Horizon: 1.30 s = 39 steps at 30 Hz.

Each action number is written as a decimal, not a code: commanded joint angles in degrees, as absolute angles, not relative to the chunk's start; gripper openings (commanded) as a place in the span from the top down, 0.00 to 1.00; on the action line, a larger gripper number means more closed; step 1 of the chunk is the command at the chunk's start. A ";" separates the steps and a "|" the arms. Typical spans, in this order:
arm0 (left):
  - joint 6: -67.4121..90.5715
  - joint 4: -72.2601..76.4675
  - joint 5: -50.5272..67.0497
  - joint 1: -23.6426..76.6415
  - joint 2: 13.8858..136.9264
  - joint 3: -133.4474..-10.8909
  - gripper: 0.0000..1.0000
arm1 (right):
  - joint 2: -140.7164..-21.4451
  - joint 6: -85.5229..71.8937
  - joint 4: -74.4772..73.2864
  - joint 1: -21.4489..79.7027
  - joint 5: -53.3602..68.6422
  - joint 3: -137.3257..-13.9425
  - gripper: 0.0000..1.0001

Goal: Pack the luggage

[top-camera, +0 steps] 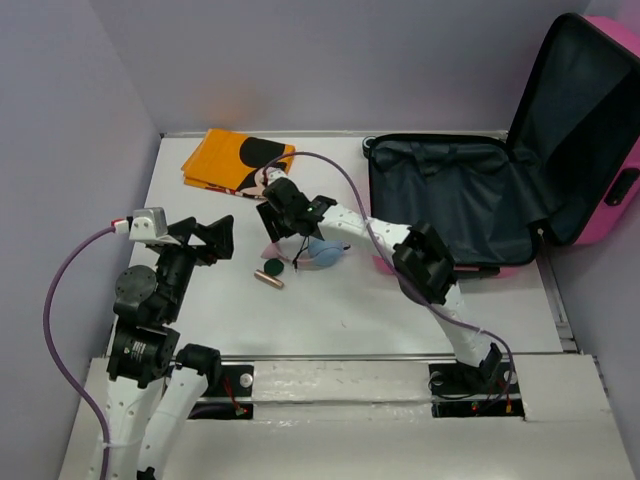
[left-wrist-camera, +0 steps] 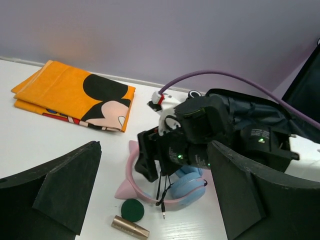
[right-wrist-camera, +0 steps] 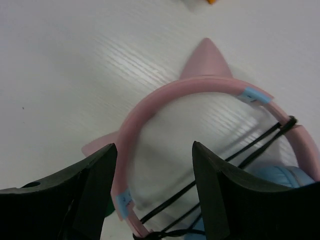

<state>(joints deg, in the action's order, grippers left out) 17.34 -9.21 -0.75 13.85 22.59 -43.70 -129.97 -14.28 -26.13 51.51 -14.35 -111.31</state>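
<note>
Right claw [right-wrist-camera: 154,150] apart over pink headphones [right-wrist-camera: 200,87], left claw [left-wrist-camera: 155,150] wide apart, luggage [top-camera: 450,200] open, long axis left-to-right, lid propped rightward

Top cam overhead, L wrist high, faces wall [left-wrist-camera: 150,30], R close-up, headphones [right-wrist-camera: 170,97] shared

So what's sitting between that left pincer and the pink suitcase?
From overhead: pink cat-ear headphones, the right pincer open over their band, then a green disc and gold tube nearer the left pincer.
</note>
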 commanded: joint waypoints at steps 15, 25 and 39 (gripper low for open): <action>16.17 -5.98 -0.26 15.91 21.36 -43.42 0.01 | -145.37 -17.58 -27.77 54.58 -19.15 -129.36 0.58; 16.00 -6.15 -0.35 16.08 21.18 -43.42 0.01 | -129.67 -15.82 -17.07 54.58 -30.41 -120.35 0.93; 15.73 -5.98 -0.88 16.08 21.09 -43.33 0.01 | -86.76 -7.21 -4.74 44.05 -33.32 -80.28 0.93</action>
